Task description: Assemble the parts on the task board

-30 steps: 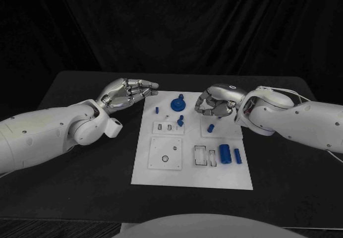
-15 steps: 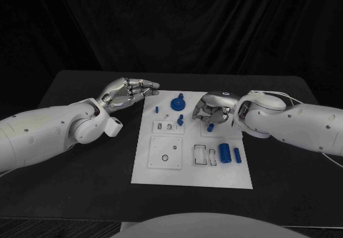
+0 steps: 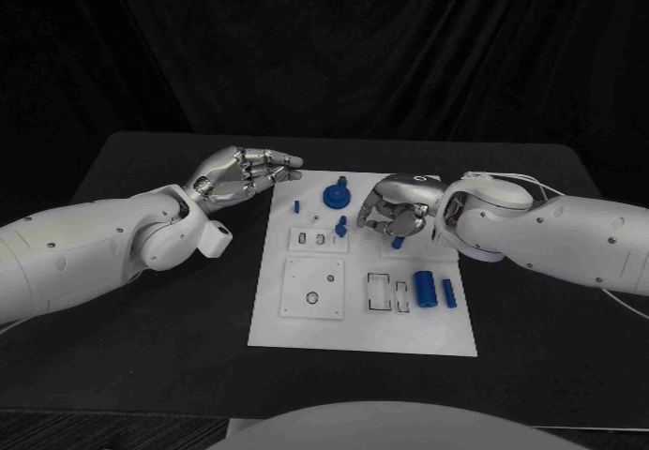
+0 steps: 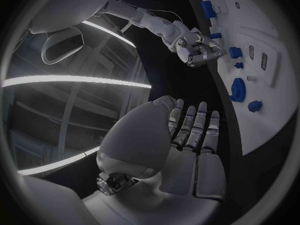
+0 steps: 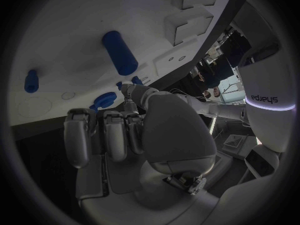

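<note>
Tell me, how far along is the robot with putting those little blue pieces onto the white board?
Early, by the look of it. Several blue parts stand on the task board: a blue gear and a small peg. The right hand hovers low over the board, fingers curled; whether it holds anything is unclear. The left hand waits beside the board, holding nothing. Two blue cylinders lie loose near the empty slots.

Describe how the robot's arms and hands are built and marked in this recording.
Both arms are smooth white shells with small dark dots. Each ends in a silver metallic hand, left hand and right hand, with segmented fingers. A thin white cable loops over the right wrist, and a white boxy block sits by the left forearm.
</note>
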`<state>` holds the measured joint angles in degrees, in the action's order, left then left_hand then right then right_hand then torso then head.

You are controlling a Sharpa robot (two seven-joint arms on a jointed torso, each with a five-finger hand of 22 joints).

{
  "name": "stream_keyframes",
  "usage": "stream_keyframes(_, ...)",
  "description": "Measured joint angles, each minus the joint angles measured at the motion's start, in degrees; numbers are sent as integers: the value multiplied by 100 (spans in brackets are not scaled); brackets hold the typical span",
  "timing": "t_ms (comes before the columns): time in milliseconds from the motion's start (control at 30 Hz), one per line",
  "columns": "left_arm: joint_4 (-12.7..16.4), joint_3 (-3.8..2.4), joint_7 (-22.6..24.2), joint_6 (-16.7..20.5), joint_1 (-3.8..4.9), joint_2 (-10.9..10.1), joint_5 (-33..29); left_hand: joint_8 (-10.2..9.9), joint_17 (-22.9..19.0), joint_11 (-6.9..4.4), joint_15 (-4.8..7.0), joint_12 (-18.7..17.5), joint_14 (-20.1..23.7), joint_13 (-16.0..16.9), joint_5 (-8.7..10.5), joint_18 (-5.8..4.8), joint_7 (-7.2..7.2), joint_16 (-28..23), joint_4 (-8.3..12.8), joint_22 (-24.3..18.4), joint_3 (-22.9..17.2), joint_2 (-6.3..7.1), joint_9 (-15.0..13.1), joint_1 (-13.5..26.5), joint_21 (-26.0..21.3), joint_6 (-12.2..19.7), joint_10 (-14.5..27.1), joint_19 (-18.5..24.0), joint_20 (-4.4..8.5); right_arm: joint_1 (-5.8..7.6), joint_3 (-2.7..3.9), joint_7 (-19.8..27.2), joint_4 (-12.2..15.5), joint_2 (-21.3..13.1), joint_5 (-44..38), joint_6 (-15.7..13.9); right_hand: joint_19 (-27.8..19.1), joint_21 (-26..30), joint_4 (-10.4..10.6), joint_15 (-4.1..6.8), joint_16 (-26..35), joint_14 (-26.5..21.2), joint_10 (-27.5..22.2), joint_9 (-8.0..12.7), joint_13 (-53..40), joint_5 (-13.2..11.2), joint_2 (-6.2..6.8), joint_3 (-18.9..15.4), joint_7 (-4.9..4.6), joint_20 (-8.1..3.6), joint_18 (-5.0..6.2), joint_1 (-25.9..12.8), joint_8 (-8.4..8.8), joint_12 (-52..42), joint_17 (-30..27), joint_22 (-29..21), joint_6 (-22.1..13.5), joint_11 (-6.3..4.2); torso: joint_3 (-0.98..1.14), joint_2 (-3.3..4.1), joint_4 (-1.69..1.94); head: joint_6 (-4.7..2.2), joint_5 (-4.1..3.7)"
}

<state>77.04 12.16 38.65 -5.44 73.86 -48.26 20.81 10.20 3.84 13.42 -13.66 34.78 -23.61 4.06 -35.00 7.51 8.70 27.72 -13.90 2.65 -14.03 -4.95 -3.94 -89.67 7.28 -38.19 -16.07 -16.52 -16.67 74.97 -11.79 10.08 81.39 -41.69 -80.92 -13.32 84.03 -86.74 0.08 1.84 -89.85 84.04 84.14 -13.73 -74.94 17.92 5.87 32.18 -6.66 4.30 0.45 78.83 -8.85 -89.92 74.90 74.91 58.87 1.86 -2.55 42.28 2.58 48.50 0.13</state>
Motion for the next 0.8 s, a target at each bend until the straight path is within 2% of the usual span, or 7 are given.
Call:
stream_keyframes(133, -6, 0, 0, -18, 0, 6, 1, 0, 0, 0, 0, 0, 0, 0, 0, 0, 0, 0, 0, 0, 0, 0, 0, 0, 0, 0, 0, 0, 0, -6, 0, 7, -6, 33, -4, 0, -11, 0, -31, -13, 0, -13, -11, 47, 0, 0, 24, 31, -62, 11, 0, -24, 114, 0, 0, 0, -133, 51, 1, -1, 0, 5, 2)
stream_keyframes(800, -37, 1, -3, -96, -4, 37, 4, 0, 0, 0, 24, 0, 17, -5, 0, 0, 0, 0, 24, -5, -24, -21, 1, -22, 0, 0, 0, 41, 0, -61, 1, 40, -92, 177, -11, 45, 0, 23, -31, -41, 0, 0, -10, 64, 0, 0, 61, 31, -80, 41, -1, -60, 136, 0, 0, 4, -164, 51, 9, 7, 2, 23, -8)
